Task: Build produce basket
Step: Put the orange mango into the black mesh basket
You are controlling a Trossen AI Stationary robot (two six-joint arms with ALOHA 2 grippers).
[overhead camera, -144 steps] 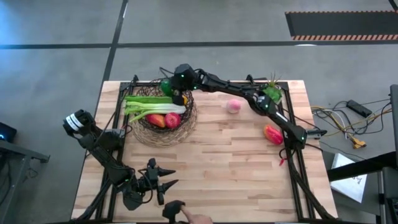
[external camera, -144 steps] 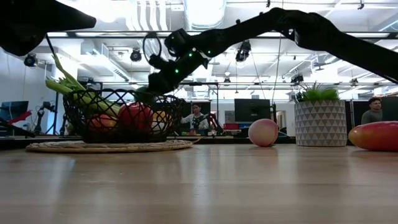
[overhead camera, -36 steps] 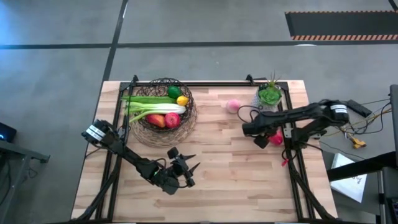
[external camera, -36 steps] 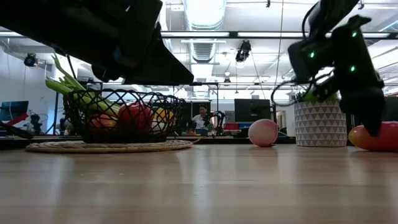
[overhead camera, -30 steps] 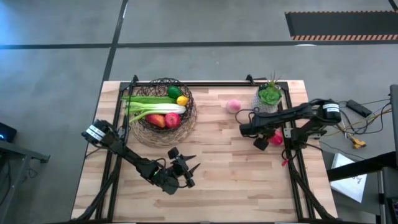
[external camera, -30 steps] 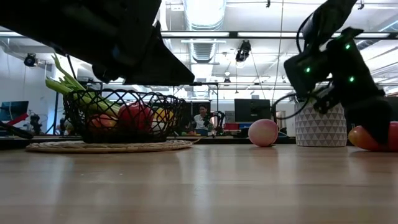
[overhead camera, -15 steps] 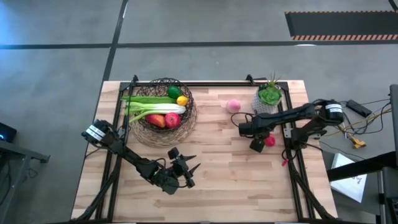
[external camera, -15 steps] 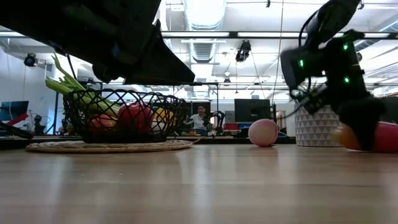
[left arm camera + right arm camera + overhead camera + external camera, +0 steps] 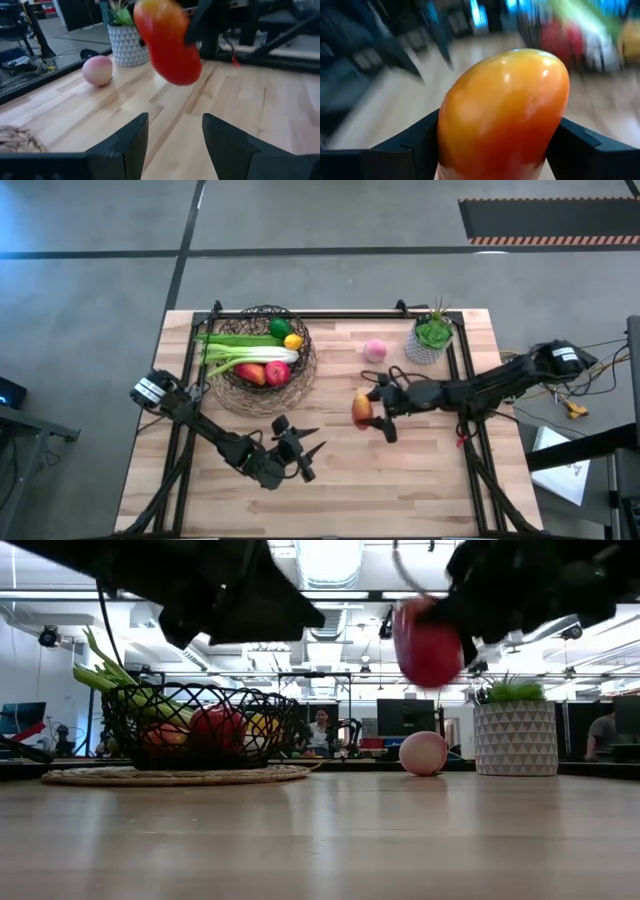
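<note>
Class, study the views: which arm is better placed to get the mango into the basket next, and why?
The right. Its claw is shut on the mango, lifted above the table and moving toward the basket. The left claw hangs open and empty near the table's front edge.

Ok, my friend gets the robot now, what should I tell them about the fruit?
Right gripper: shut on the mango, lifted above mid-table, between the plant pot and the basket.
Left gripper: open, empty, waiting at the table's near side.
Done: celery, green pod, tomato, lemon and lime are in the basket.
Left: drop the mango in, then fetch the peach lying beside the plant pot.
</note>
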